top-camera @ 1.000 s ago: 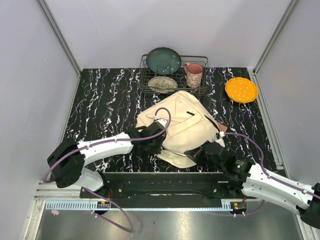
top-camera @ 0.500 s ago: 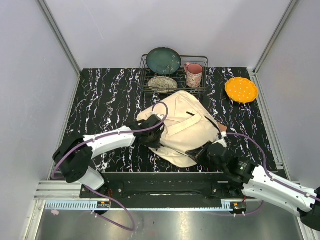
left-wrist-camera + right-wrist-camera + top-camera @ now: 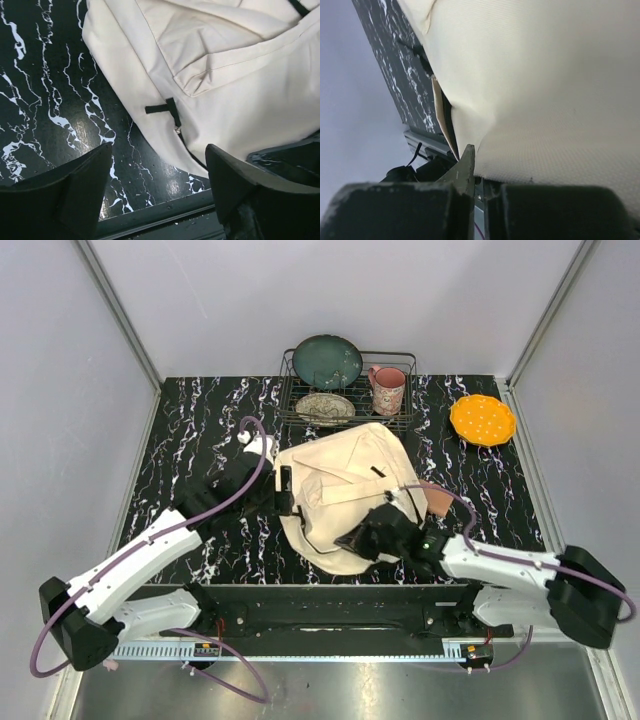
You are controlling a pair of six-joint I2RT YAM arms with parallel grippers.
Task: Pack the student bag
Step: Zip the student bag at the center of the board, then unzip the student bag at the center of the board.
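The student bag (image 3: 345, 490), a big cream canvas backpack, lies flat in the middle of the black marbled table. My left gripper (image 3: 277, 490) hovers at its left edge, open and holding nothing. In the left wrist view the two dark fingers (image 3: 75, 185) stand wide apart over bare table, with the bag (image 3: 240, 90) and its black zipper pull (image 3: 172, 112) just beyond them. My right gripper (image 3: 365, 538) is at the bag's near edge, shut on a fold of the cream fabric (image 3: 545, 100). The right gripper (image 3: 479, 172) shows its jaws pinched together on that fold.
A wire dish rack (image 3: 290, 405) at the back holds a dark green plate (image 3: 327, 361), a patterned plate (image 3: 324, 407) and a pink mug (image 3: 388, 390). An orange plate (image 3: 482, 419) lies back right. A small brown item (image 3: 438, 502) pokes out by the bag's right side.
My left gripper has let go of the bag, opened and drawn back to its left edge. My right gripper has slid left along the near edge, and the bag has shifted with it.
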